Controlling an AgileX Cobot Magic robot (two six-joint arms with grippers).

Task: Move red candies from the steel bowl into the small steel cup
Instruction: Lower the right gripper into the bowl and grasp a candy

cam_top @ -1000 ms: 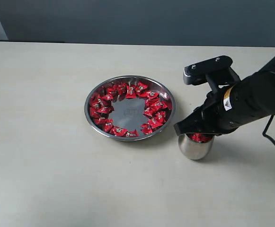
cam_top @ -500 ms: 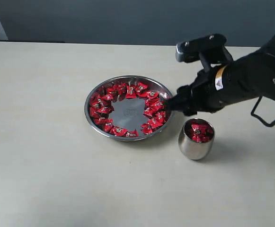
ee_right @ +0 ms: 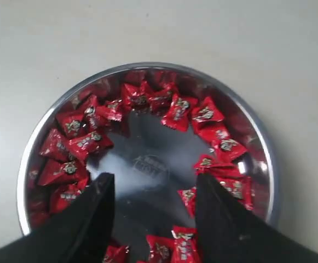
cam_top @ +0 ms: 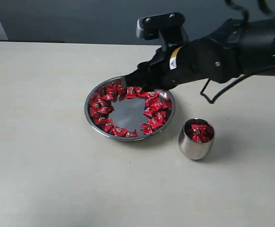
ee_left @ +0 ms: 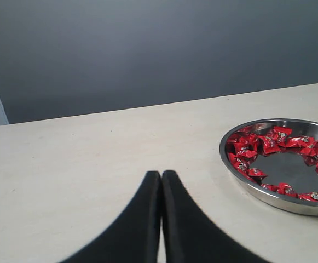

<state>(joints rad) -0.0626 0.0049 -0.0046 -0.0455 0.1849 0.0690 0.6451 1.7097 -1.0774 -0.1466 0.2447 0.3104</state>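
Lying in a ring against the inner wall of the steel bowl, the red candies are numerous and leave the flat mirror bottom bare at the centre. More of the same sweets fill the small steel cup to about its rim, so the task is judged partly done, with little room left in the cup. The cup stands upright on the table, just beside the bowl on its right in the exterior view and not touching it. The right end effector hangs above the far rim of the bowl with its jaws spread wide and carrying nothing. The right wrist view confirms this: both fingers stand well apart, and the bare centre of the bowl shows between them, with some red wrappers low down. Finding: the candies lie below the end effector and to either side of its open span as well as within it, with the nearest wrappers just beside each finger. The wrappers point every way, so no common long axis can be stated. In my judgement, a shift toward one side of the ring and a descent would be needed to bracket a single sweet. The right arm is plainly the nearer. The left end effector is pressed closed and empty over bare table, well apart from the bowl.
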